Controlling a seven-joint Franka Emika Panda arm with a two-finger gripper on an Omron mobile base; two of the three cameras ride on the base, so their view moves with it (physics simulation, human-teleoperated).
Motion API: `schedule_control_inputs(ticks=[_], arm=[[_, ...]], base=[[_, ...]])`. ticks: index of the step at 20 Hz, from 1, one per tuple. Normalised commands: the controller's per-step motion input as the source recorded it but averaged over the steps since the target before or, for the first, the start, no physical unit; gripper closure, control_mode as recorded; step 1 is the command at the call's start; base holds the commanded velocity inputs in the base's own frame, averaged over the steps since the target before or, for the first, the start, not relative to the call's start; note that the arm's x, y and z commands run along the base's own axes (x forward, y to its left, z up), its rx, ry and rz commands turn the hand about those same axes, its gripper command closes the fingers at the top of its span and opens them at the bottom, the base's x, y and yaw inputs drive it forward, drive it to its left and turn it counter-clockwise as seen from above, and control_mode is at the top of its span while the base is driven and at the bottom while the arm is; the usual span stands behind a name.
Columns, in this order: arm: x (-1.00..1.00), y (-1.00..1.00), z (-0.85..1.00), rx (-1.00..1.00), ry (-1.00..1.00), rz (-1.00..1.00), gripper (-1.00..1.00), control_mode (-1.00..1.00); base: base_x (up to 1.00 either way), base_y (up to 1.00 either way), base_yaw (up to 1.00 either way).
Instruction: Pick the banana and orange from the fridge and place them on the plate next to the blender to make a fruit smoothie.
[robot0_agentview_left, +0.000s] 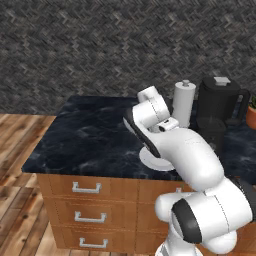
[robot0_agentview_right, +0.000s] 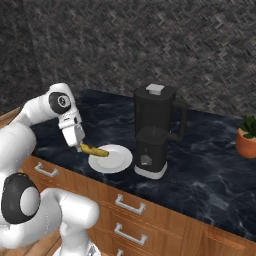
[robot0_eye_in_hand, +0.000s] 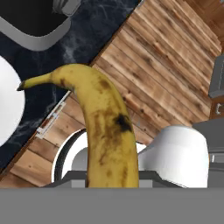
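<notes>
1. Right base view: the hand (robot0_agentview_right: 80, 145) pinches the banana (robot0_agentview_right: 95, 150) by one end.
2. The banana juts from the hand over the near rim of the plate (robot0_agentview_right: 116, 162).
3. Beyond the plate stands the blender (robot0_agentview_right: 154, 131) on the counter (robot0_agentview_right: 210, 170).

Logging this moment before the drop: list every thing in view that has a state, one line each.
gripper: shut on the banana.
banana: held, its far end over the plate's rim.
plate: flat on the counter beside the blender.
blender: upright, cap on.
drawers: closed.
</notes>
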Motion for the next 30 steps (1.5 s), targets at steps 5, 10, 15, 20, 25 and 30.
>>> schedule_control_inputs(ticks=[5, 10, 15, 20, 25, 30], arm=[[0.66, 0.01, -0.59, 0.00, -0.04, 0.00, 1.00, -1.00], [0.74, 0.00, -0.49, 0.00, -0.03, 0.00, 1.00, -1.00], [0.45, 0.00, -0.53, 0.00, -0.07, 0.00, 1.00, -1.00], [0.18, -0.06, -0.48, 0.03, -0.13, 0.00, 1.00, -1.00], [0.28, -0.30, -0.28, 0.08, -0.16, 0.00, 1.00, -1.00], [0.33, -0.25, -0.28, 0.07, -0.12, 0.00, 1.00, -1.00]], base=[[0.00, 0.00, 0.00], [0.00, 0.00, 0.00], [0.00, 0.00, 0.00], [0.00, 0.00, 0.00], [0.00, 0.00, 0.00], [0.00, 0.00, 0.00]])
